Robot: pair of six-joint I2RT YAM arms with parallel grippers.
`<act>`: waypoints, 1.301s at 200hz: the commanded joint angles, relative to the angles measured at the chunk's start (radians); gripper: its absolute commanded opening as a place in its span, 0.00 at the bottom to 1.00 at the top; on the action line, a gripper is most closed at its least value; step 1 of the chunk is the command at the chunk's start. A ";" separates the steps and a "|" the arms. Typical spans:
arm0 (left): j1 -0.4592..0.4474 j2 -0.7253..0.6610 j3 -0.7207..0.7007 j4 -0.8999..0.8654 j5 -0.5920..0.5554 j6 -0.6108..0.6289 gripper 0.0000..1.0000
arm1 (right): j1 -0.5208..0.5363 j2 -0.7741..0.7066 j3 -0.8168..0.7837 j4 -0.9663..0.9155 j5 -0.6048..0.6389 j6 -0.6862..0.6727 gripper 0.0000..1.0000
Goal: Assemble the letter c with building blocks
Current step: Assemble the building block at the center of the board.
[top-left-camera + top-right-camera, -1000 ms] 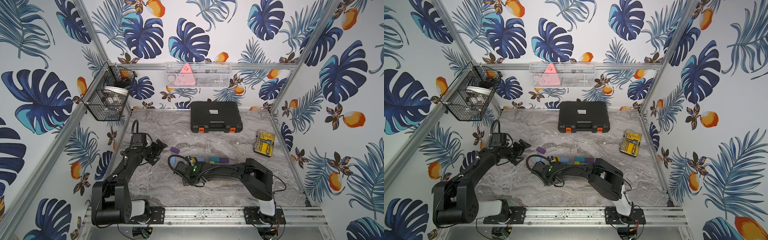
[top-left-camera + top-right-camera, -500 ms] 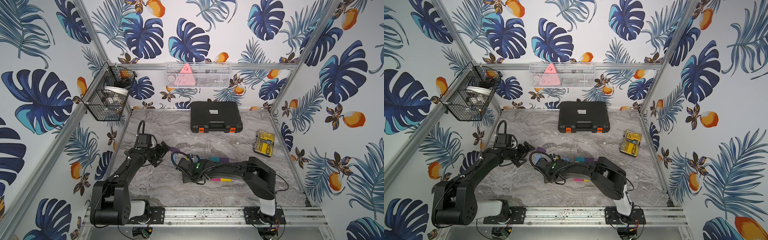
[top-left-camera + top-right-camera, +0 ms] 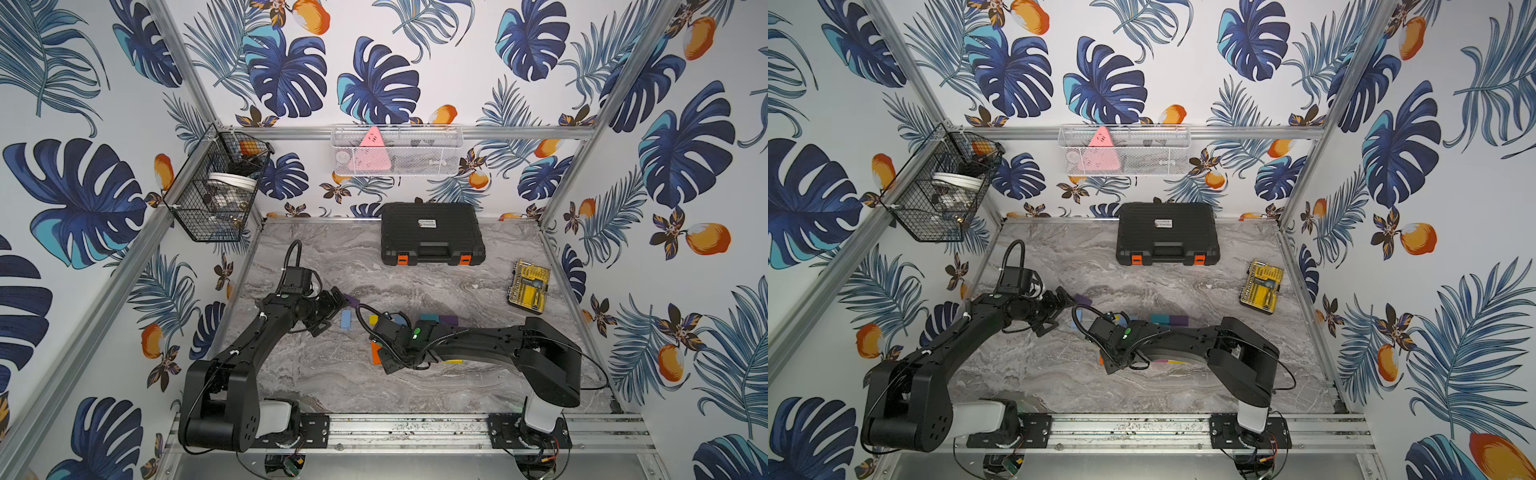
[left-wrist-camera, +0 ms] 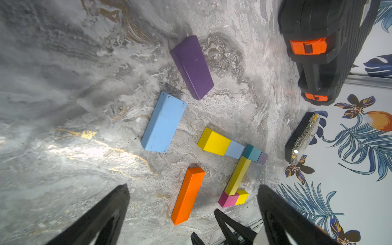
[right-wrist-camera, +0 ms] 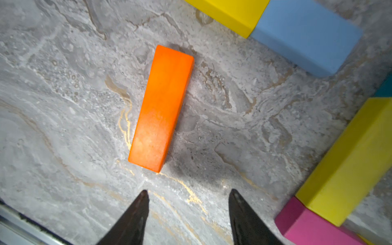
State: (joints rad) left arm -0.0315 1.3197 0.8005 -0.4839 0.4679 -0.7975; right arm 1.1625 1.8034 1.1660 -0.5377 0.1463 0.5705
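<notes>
The building blocks lie mid-table. In the left wrist view a yellow block (image 4: 213,141), small light blue block (image 4: 235,149), teal block (image 4: 252,152) and pale purple block (image 4: 263,158) form a row. A long yellow block (image 4: 237,176) runs from it to a magenta block (image 4: 228,199) and a small yellow block (image 4: 241,196). Loose beside them lie a purple block (image 3: 352,300), a light blue block (image 3: 346,321) and a long orange block (image 5: 162,108). My right gripper (image 5: 188,192) is open, just short of the orange block's end. My left gripper (image 3: 332,311) is open, by the purple block.
A black tool case (image 3: 432,232) stands at the back. A yellow-and-black drill-bit case (image 3: 528,286) lies at the right edge. A wire basket (image 3: 216,187) hangs on the left wall, a white mesh tray (image 3: 397,149) on the back wall. The right arm (image 3: 498,336) lies over part of the blocks.
My left gripper has moved right, toward the purple block. My right gripper has opened and drawn a little to the right, and the orange block lies free ahead of it.
</notes>
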 commanded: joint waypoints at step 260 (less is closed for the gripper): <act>-0.016 0.044 -0.093 0.119 0.075 -0.032 0.99 | 0.014 0.151 0.092 0.035 -0.002 0.074 0.30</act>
State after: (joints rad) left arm -0.0463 1.3628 0.7124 -0.3828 0.5278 -0.8368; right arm 1.1770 1.9446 1.2530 -0.4873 0.1341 0.6216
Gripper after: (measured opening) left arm 0.991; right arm 0.307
